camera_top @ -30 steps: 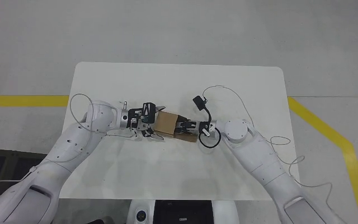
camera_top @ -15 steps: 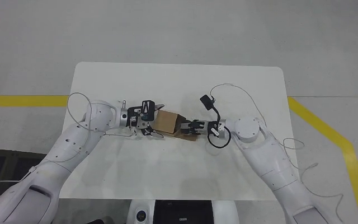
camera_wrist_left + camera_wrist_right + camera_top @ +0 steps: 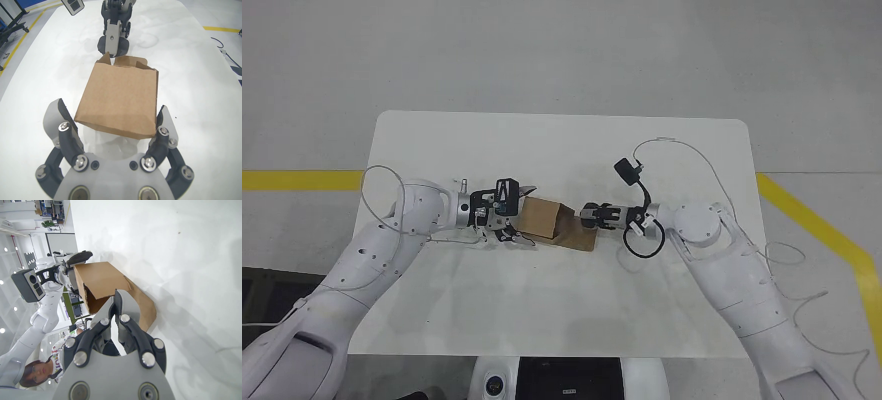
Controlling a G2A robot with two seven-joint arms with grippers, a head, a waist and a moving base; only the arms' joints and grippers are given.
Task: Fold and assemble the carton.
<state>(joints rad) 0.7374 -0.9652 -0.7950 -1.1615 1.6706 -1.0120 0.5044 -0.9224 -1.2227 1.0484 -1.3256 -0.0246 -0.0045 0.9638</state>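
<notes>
**Carton on its side above counter**

Lay brown and box-shaped just left of centre in the top view, with one long flap sticking out above the white surface toward the right of the frame. Showed an open mouth at that right-hand end, with short flaps standing loose along its edge at upper centre of the left wrist view.

Found left tool open at the closed end, with fingers spread to either side of the cardboard: one pad against a near corner at lower right of the left wrist frame, the other just beside the opposite corner at lower left. Found right tool closed, with pads pressed nearly together and tips right at the open mouth, above the long flap. Could not tell about any cardboard edge pinched between them. Met that same closed tool at top centre of the left wrist view, tip touching or just short of one short flap.
</notes>
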